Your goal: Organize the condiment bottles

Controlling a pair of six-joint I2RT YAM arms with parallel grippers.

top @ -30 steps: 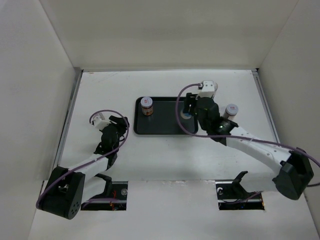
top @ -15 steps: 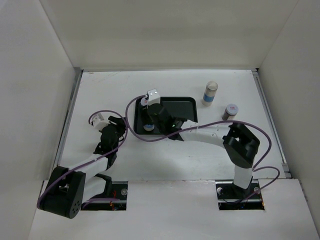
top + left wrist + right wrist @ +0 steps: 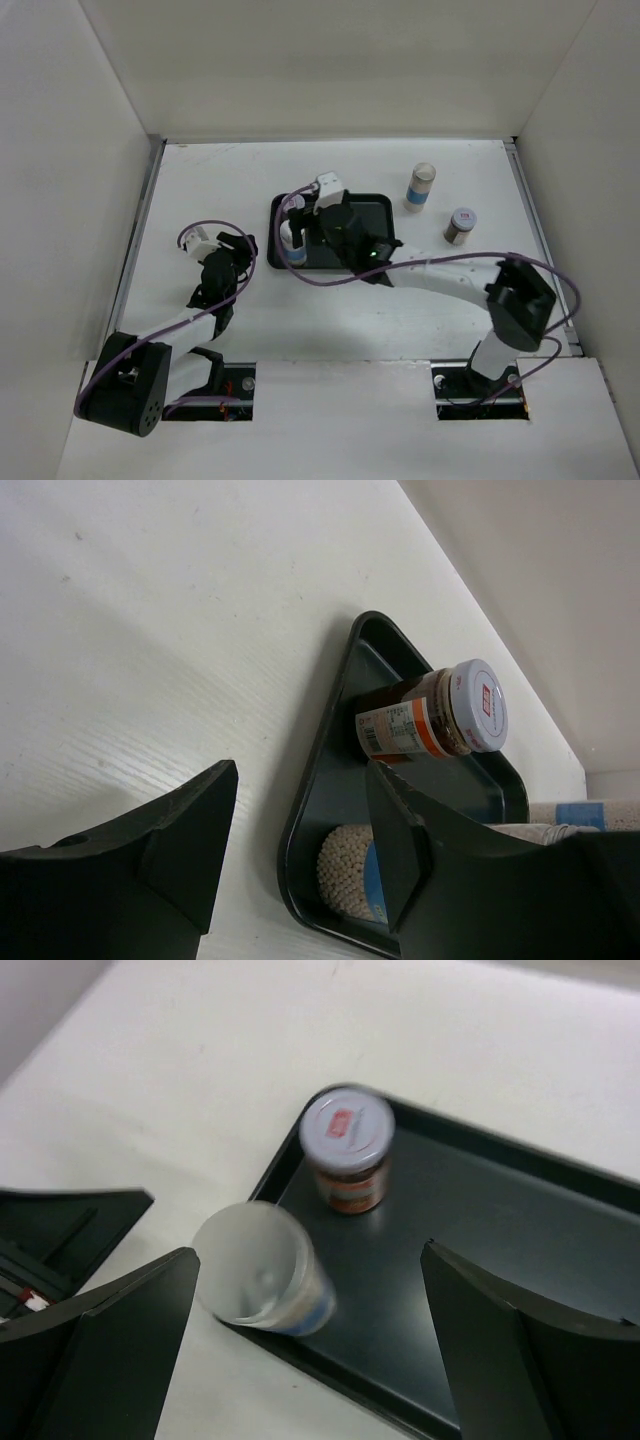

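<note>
The white desk point(image 3: 200, 180) carries a black tray point(image 3: 375, 210), with the right arm stretched across it. The right claw point(image 3: 310, 1250) hangs over the tray's near-left corner, fingers spread wide and gripping nothing. The left claw point(image 3: 300, 770) sits left of the tray, partly apart and empty. In the tray a pale jar point(image 3: 262, 1280) stands free just beyond the spread fingers, with a dark jar point(image 3: 347, 1150) just behind it. A tall jar point(image 3: 421, 186) and a short jar point(image 3: 461, 225) stand on the desk to the right. The setting-down looks finished to me. Next the right claw should rise straight up, clear of the pale jar, then fetch one of those two.
</note>
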